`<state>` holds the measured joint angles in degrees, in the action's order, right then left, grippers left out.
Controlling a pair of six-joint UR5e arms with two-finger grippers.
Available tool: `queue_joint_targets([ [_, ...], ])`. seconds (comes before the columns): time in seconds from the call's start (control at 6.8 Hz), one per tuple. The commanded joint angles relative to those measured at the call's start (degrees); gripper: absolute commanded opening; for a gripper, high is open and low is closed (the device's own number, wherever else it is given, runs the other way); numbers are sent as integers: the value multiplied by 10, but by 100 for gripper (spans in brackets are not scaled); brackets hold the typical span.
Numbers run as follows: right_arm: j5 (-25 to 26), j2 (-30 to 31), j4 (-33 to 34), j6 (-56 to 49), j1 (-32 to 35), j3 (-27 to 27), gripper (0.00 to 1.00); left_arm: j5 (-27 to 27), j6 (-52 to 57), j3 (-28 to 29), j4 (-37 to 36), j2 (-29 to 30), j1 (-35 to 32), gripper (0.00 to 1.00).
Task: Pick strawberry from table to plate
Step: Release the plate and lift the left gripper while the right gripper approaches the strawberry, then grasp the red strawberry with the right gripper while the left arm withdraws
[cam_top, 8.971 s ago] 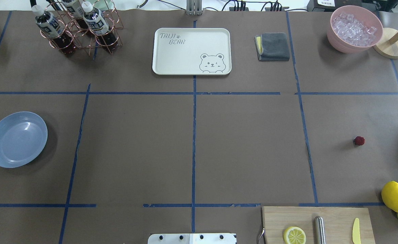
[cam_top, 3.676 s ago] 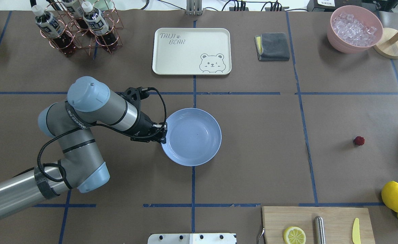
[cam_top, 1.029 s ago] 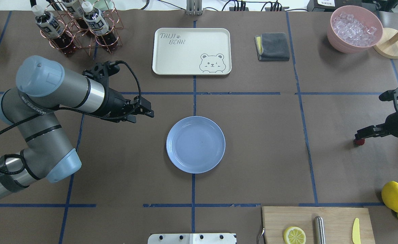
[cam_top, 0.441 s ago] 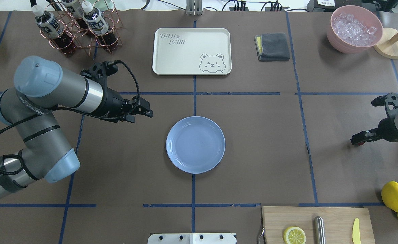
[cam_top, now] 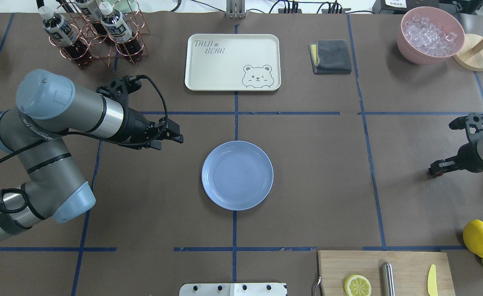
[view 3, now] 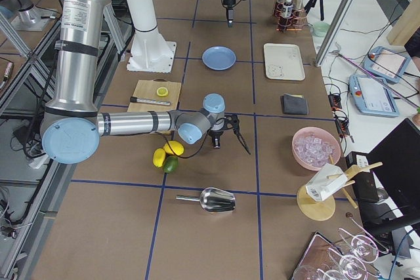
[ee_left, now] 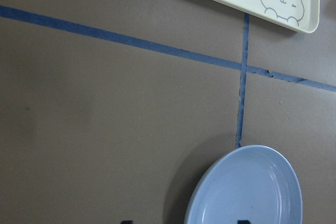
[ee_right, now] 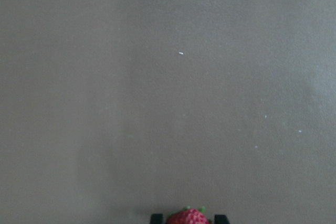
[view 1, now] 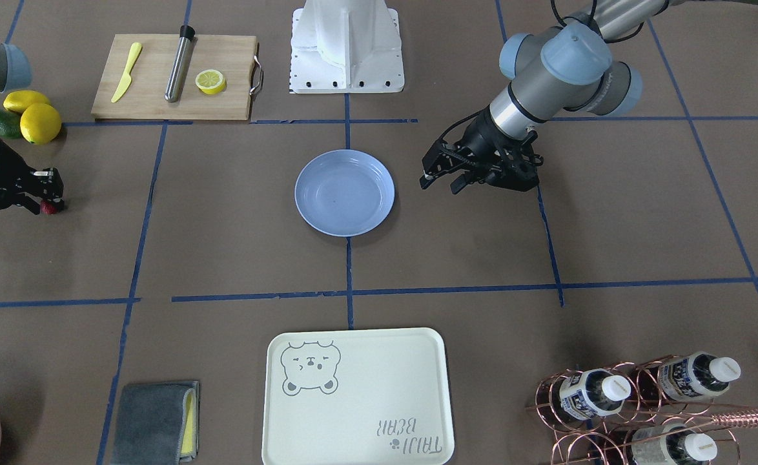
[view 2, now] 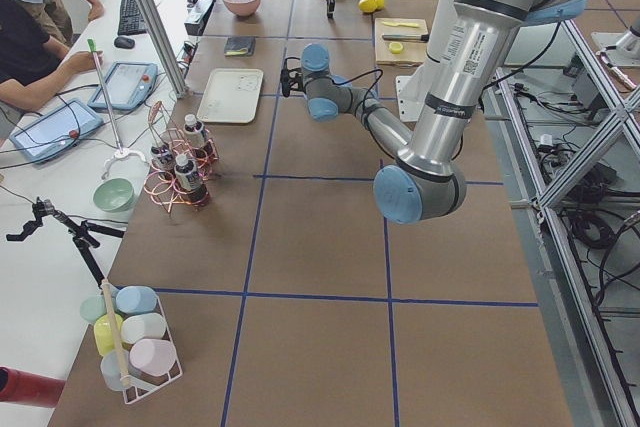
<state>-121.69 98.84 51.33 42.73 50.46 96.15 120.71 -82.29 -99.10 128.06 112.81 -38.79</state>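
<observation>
Seeing strawberry (view 1: 48, 208) out at 3 o'clock from plate (cam_top: 237, 175) in overhead view, well apart from it, low over table (cam_top: 307, 185). Can't tell whether touching the paper or just off it. Sitting between fingers of right gripper (cam_top: 434, 169): in right wrist view, one black fingertip on either side of the berry, narrowing onto it. Reading that as closing on strawberry. Mostly hidden under the gripper in overhead view; clearer from the front, as a red speck at the finger ends.

Plate flat at table centre, straddling the centre tape line (cam_top: 235, 123).

Left gripper (cam_top: 171, 137) at 10 o'clock from plate, near but not touching, fingers spread apart, hanging above table and pointing toward plate.

Around plate, overhead view:
- tray (cam_top: 233, 61) at 12, past the cross tape
- cloth (cam_top: 332, 56) at 1
- pink bowl (cam_top: 418, 57) of ice (cam_top: 428, 33) at 2, far corner
- bottle rack (cam_top: 101, 41) at 11
- cutting board (cam_top: 410, 267) at 5, near edge, carrying lemon half (cam_top: 357, 285), rod (cam_top: 387, 278) and yellow knife (cam_top: 431, 280)
- lemons (cam_top: 479, 238) at 4, at picture's edge, just beside the board's corner
</observation>
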Motion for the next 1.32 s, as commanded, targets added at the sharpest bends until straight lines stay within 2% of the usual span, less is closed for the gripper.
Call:
queue_joint_targets([
  [0.0, -5, 0, 0, 2, 1, 12, 0, 0, 1, -1, 1, -1, -1, 73],
  [0.15, -7, 0, 11, 17, 2, 46, 0, 0, 19, -7, 0, -2, -1, 73],
  [0.29, -8, -7, 19, 79, -7, 83, 0, 0, 59, -22, 0, -30, -12, 73],
  [0.44, -10, -49, 40, 163, -35, 111, 0, 1, 108, -41, 0, -65, -22, 73],
  [0.74, 2, -195, 114, 305, -91, 117, 0, 0, 184, -69, 0, -135, -58, 73],
  [1.03, 57, -329, 230, 360, -156, 109, 0, 0, 205, -77, 0, -159, -71, 73],
  [1.18, 102, -396, 265, 401, -193, 71, 0, 0, 205, -77, 0, -160, -72, 73],
])
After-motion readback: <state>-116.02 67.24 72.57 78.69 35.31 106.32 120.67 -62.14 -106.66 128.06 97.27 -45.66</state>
